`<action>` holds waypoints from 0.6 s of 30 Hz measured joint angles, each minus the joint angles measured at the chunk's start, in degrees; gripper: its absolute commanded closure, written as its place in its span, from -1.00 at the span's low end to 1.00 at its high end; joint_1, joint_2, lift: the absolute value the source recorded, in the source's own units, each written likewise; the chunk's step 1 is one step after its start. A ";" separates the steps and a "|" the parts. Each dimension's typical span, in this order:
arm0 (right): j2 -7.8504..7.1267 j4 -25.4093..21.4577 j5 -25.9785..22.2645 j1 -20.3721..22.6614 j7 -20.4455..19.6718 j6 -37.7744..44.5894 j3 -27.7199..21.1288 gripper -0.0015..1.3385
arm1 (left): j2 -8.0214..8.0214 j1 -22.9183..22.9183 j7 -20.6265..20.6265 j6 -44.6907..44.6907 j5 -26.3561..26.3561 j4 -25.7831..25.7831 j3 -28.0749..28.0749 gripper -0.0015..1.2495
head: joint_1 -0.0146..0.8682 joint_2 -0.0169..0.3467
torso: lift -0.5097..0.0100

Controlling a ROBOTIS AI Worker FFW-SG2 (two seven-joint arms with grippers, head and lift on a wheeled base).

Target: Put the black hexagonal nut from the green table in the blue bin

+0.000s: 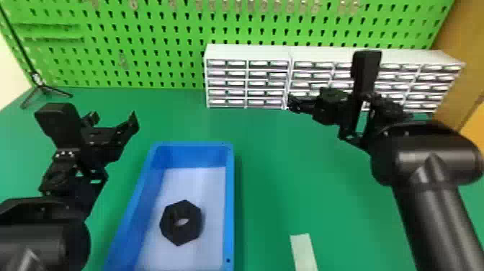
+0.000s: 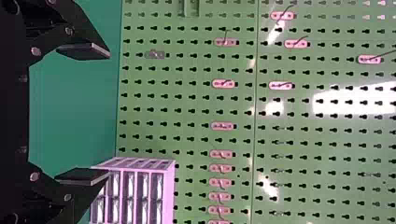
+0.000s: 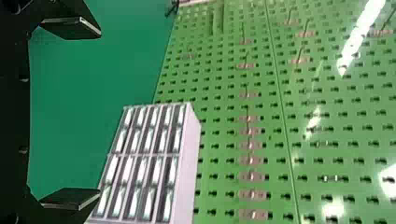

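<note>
The black hexagonal nut (image 1: pixel 181 222) lies flat on the pale floor of the blue bin (image 1: pixel 229 201), which stands on the green table (image 1: pixel 273 173). To the left of the bin, above the table, is my left gripper (image 1: pixel 113 119); in the left wrist view the left gripper (image 2: pixel 84 114) is open with nothing between its fingers. My right gripper (image 1: pixel 291 102) is at the right, in front of the drawer cabinets and apart from the bin. In the right wrist view the right gripper (image 3: pixel 72 114) is also open and holds nothing.
White drawer cabinets (image 1: pixel 248 52) stand along the back of the table against a green pegboard (image 1: pixel 162 47). A small black tripod (image 1: pixel 43 88) is at the back left. A pale strip (image 1: pixel 303 250) lies on the table right of the bin.
</note>
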 measured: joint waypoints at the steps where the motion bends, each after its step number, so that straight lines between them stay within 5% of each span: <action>1: 0.25 -0.02 -0.03 0.66 -0.88 -0.66 -0.41 -0.84 | -0.02 0.05 0.00 -0.02 0.02 0.00 -0.01 -0.42 | 0.59 -0.76 | 0.59; 18: 2.14 -1.18 -0.21 8.81 -11.99 -9.66 -2.13 -0.84 | -0.07 0.12 0.53 -0.10 0.99 0.00 -0.72 -0.42 | 0.59 -0.76 | 0.59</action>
